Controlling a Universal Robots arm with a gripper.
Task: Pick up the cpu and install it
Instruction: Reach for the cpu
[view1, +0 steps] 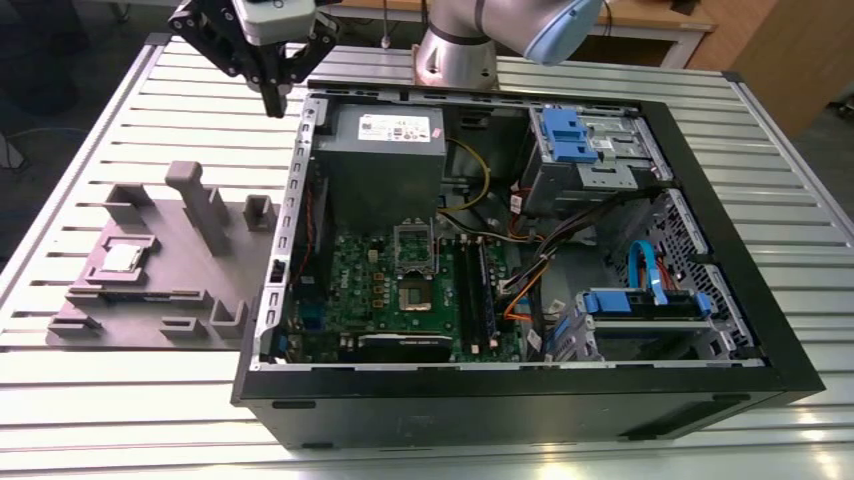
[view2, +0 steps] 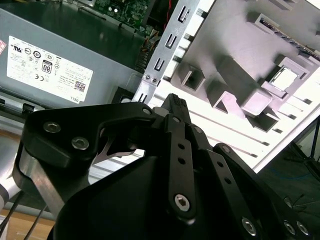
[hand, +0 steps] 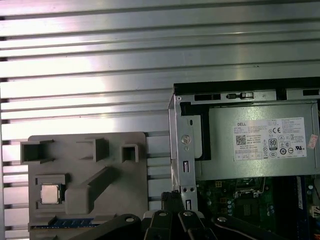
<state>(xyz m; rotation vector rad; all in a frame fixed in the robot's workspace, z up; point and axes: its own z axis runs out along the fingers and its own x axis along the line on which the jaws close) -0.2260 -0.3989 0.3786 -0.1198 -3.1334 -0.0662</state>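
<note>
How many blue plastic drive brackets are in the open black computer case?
2. One blue bracket sits near the arm's base; the other sits nearer the camera, on the exterior view's right. More may be hidden.

Exterior view, upper left: bare slatted table (view1: 160, 110) beneath gripper (view1: 274, 103), open air. Centre left: fixture posts (view1: 187, 190) rise just beside cpu (view1: 123, 258); case wall (view1: 304, 180) bounds exterior view's right.

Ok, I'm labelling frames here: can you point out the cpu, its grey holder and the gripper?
cpu (hand: 50, 193), first wrist view, middle of its metal top.
grey holder (hand: 130, 186), first wrist view, bare flat base.
gripper (view1: 274, 105), exterior view, between its fingertips.
</note>
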